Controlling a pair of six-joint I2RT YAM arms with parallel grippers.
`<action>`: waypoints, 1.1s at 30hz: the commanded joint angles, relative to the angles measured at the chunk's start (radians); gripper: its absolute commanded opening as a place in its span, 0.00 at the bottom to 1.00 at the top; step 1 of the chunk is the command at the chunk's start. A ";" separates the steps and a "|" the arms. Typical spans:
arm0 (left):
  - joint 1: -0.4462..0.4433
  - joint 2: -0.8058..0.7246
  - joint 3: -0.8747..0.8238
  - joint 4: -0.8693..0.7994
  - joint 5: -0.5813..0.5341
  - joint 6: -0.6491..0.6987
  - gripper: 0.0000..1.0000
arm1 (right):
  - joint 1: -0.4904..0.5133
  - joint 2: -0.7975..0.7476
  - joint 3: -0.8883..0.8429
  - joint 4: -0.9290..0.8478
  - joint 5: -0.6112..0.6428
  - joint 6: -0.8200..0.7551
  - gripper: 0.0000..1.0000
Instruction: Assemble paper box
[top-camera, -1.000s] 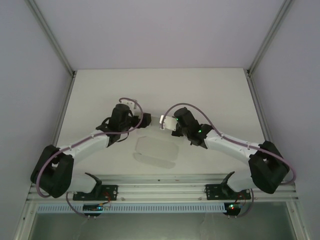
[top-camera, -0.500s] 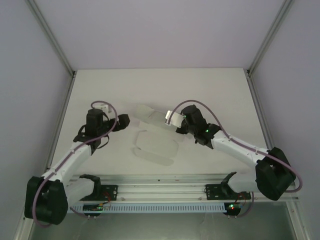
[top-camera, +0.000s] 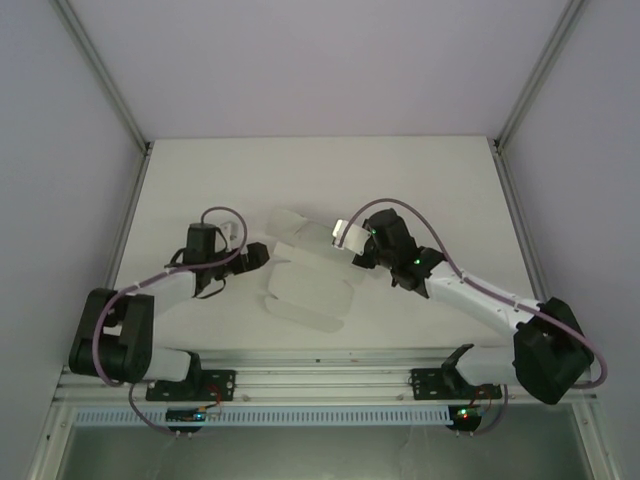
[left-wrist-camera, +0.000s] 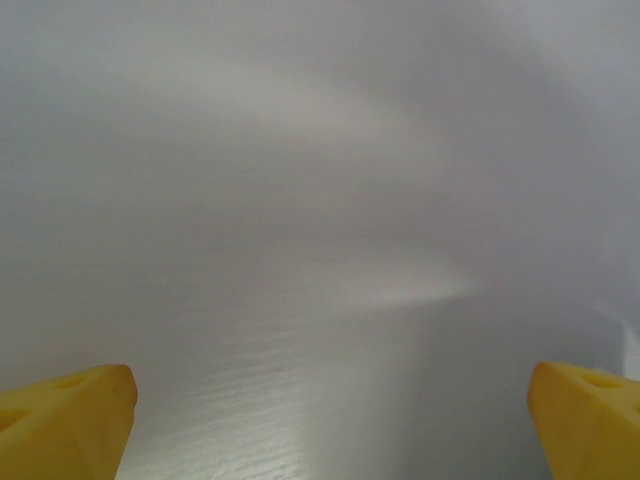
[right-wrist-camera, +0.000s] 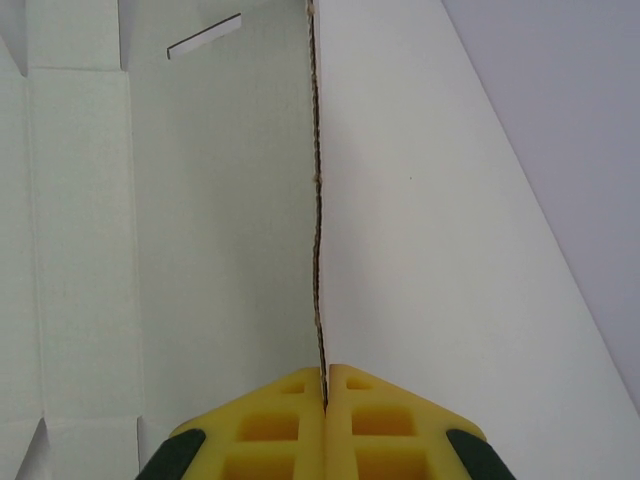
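The paper box (top-camera: 305, 290), a flat white die-cut card sheet with creases and rounded flaps, lies unfolded near the middle of the white table (top-camera: 420, 180), between the two arms. Its long axis runs roughly from far to near, with the near end leaning slightly to the right. The far end lies just beside the right gripper (top-camera: 338, 245).

In the right wrist view, the right gripper (right-wrist-camera: 325, 385) is clenched on a thin edge of the sheet. Its yellow fingers (right-wrist-camera: 270, 425) are pressed together, with the card edge seen as a dark line running straight away from them. To the left of that line the paper box (right-wrist-camera: 170, 250) shows fold creases and a short cut slit (right-wrist-camera: 204, 35) near its far end.

The left gripper (top-camera: 258, 256) sits at the left side of the sheet, pointing right towards it; whether it touches the card cannot be told. In its own wrist view, the left gripper (left-wrist-camera: 325, 425) is spread wide and holds nothing. Its yellow fingertips (left-wrist-camera: 65, 425) stand at opposite corners in front of the card.

Plain pale lilac walls (top-camera: 320, 60) enclose the table on the left, right and far sides, framed by slanting aluminium posts (top-camera: 100, 75). A metal rail (top-camera: 320, 375) along the near edge carries both arm bases.
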 joint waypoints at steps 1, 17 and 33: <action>-0.003 0.013 -0.018 0.145 0.106 0.035 1.00 | -0.005 -0.024 0.006 0.013 -0.031 0.020 0.00; -0.128 0.049 0.010 0.175 0.078 0.113 1.00 | -0.003 -0.026 -0.007 0.038 -0.053 0.024 0.00; -0.395 0.082 0.049 0.096 -0.613 0.061 0.99 | 0.045 0.027 -0.002 0.021 0.001 -0.030 0.00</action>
